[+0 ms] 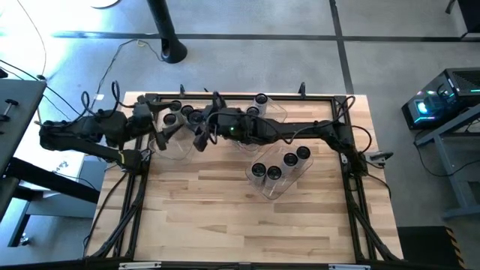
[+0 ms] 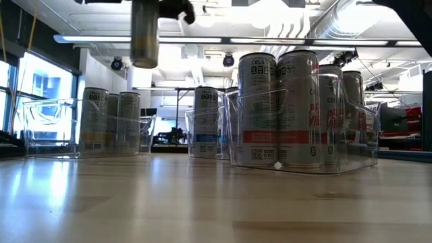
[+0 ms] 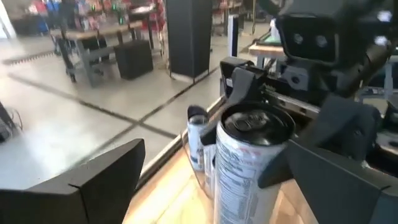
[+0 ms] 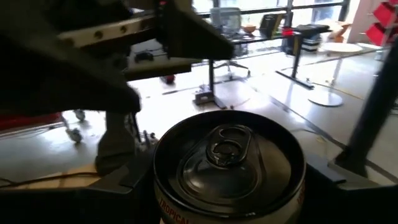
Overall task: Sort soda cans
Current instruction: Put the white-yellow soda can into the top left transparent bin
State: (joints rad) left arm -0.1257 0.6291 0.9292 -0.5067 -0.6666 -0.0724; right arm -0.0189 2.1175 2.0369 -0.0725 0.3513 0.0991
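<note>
One soda can (image 2: pixel 144 37), silvery with a dark round top (image 4: pixel 230 162), hangs in the air above the table's far left part. My right gripper (image 1: pixel 201 137) reaches across from the right and is shut on it. My left gripper (image 1: pixel 161 135) faces it from the left and is open. In the left wrist view its two fingers stand wide apart on either side of the can (image 3: pixel 249 168). Other soda cans stand in clear bins (image 1: pixel 277 176) and along the far edge (image 1: pixel 184 114). My right gripper pinches the soda can between its two fingers (image 4: pixel 118 186), on opposite sides of the wall just below the top rim (image 4: pixel 163 205). The fingers come from the table's right side. The can is upright and lifted clear of the table. My left gripper has one finger (image 3: pixel 336 180) close beside the can's wall; whether it touches cannot be told.
A clear bin with several cans (image 2: pixel 297 115) stands right of centre. Another clear bin with cans (image 2: pixel 111 125) sits to the left, below the lifted can. At least two more cans stand at the far edge. The black frame (image 1: pixel 240 97) runs around the table.
</note>
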